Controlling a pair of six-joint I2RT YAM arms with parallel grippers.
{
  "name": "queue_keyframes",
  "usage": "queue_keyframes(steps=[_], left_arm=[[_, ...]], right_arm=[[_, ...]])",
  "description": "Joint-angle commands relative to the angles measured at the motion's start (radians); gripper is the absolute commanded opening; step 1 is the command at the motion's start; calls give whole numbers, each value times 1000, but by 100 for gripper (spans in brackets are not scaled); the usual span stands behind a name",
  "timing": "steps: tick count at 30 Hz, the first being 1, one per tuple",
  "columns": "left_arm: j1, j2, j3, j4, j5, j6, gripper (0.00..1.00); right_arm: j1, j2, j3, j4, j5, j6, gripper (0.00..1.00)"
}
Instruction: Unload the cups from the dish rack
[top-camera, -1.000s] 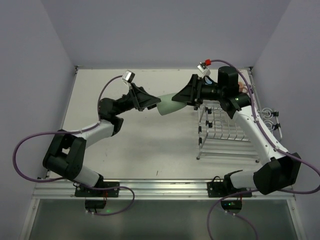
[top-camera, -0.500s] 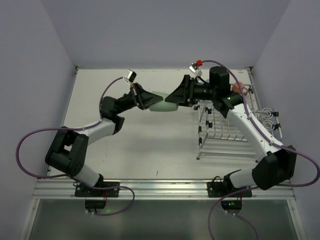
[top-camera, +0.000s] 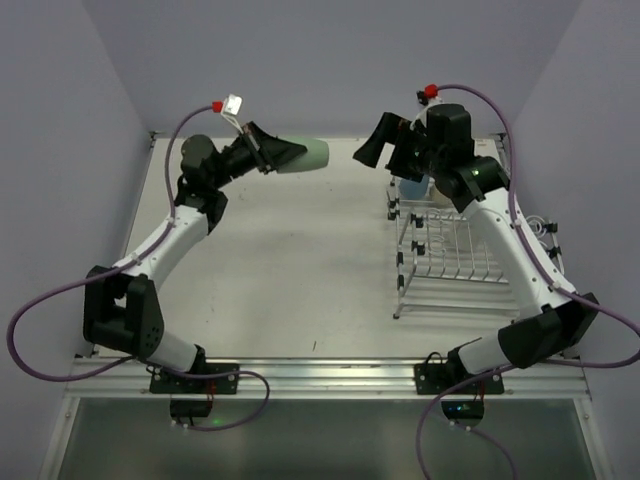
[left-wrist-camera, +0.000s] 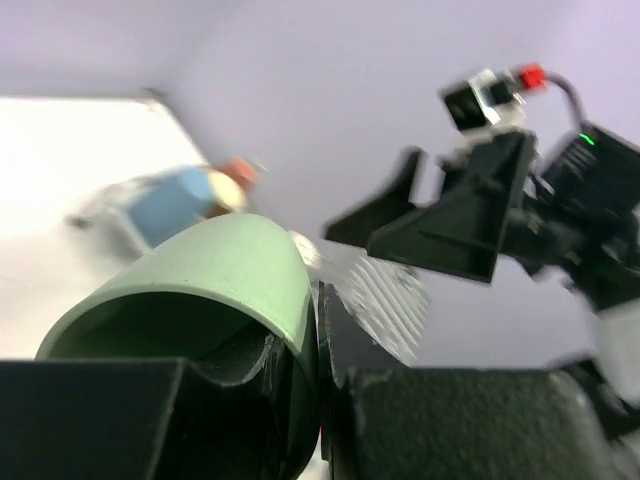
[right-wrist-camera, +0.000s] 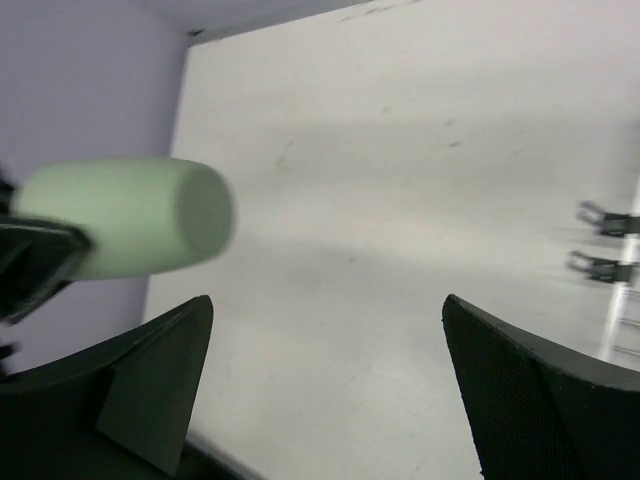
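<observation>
Three cups in view, one of each colour: one pale green cup (top-camera: 310, 156), up in the air near the far edge of the table (top-camera: 300, 290); one light blue cup (left-wrist-camera: 175, 205) and one salmon-pink cup (left-wrist-camera: 238, 170), side by side toward the far right corner, both blurred. Perhaps a fourth, pale shape next to them, too smeared to count. One dish rack (top-camera: 450, 262), along the right edge. Two arms at the near edge, two grippers: one left gripper (top-camera: 283, 157), one right gripper (top-camera: 385, 152)
</observation>
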Motion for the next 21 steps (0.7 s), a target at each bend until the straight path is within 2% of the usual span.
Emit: queue_keyframes(steps=[1,4,5,6,7,11,13,17,21], left_arm=[[24,29,229,-553,-209,431,0],[24,100,324,-763,-337,490,0],[26,116,350,-888,-375,499,0],[26,138,369,-943,-412,508,0],[23,138,375,-1015,-487,522,0],[12,112,380,-1236,-675,547,0],[-11,69,357,-1313,-757,544,0],[-31,-5,230,-1321,-810,536,0],[-40,6,164,-1335,-833,561,0]], right_arm=[[-2,94,94,-108,444,-93,99],[-5,187,145,-118,578,-128,99],[-5,213,165,-150,595,-127,99],[-4,238,185,-172,610,-127,99],[-4,281,231,-236,635,-114,99],[-5,301,260,-299,721,-117,99],[-7,297,266,-322,761,-128,99],[-38,307,300,-332,775,-142,99],[-119,399,462,-396,683,-122,99]])
